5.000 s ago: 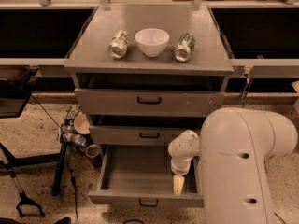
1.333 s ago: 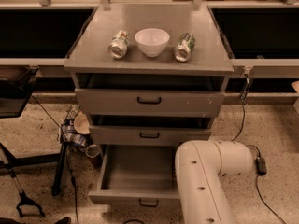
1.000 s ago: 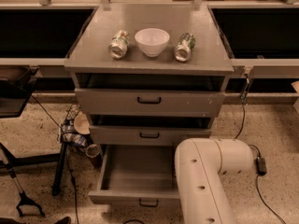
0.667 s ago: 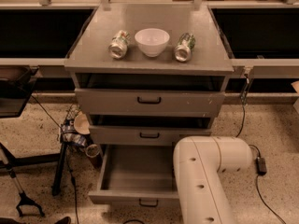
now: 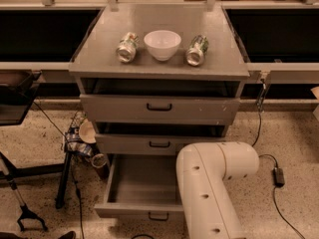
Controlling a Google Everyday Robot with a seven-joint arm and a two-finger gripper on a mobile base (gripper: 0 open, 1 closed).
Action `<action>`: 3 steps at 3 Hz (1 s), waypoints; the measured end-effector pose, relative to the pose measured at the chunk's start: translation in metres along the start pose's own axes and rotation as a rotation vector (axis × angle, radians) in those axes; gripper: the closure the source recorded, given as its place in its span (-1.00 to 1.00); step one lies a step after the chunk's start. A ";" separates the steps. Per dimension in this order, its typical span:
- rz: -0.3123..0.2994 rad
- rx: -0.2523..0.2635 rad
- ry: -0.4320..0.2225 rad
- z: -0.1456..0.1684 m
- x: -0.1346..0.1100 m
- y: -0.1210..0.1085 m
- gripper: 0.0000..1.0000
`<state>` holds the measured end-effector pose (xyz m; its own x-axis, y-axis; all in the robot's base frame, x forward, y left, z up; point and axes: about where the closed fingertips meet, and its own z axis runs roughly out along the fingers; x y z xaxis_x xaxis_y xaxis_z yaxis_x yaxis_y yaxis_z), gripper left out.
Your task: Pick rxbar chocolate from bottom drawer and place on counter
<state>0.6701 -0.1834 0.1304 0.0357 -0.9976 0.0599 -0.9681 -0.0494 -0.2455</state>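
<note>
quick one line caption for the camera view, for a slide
Bottom drawer open, robot arm over its right side, gripper out of sight; white bowl between two cans on the counter.

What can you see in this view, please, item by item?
counter: one, grey, top of the drawer cabinet
cans: two, silver-green, lying on their sides on the counter, one on each side of the bowl; second one
bowl: one, white, upright, centre of the counter
upper drawers: two, grey, just under the counter
bottom drawer: one, grey, pulled open, lowest in the cabinet
rxbar chocolate: none visible
power adapter: one, black, on the speckled floor beside the cabinet, with its cable
arm: one, cream-white, in front of the bottom drawer, covering one side of it
tool: not in view, hidden behind the arm
</note>
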 end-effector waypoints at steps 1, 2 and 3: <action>-0.027 -0.024 0.054 0.002 -0.001 -0.009 -0.84; -0.038 -0.055 0.090 0.005 -0.001 -0.012 -0.58; -0.032 -0.086 0.104 0.010 0.002 -0.010 -0.15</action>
<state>0.6827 -0.1858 0.1236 0.0456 -0.9849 0.1672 -0.9848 -0.0724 -0.1579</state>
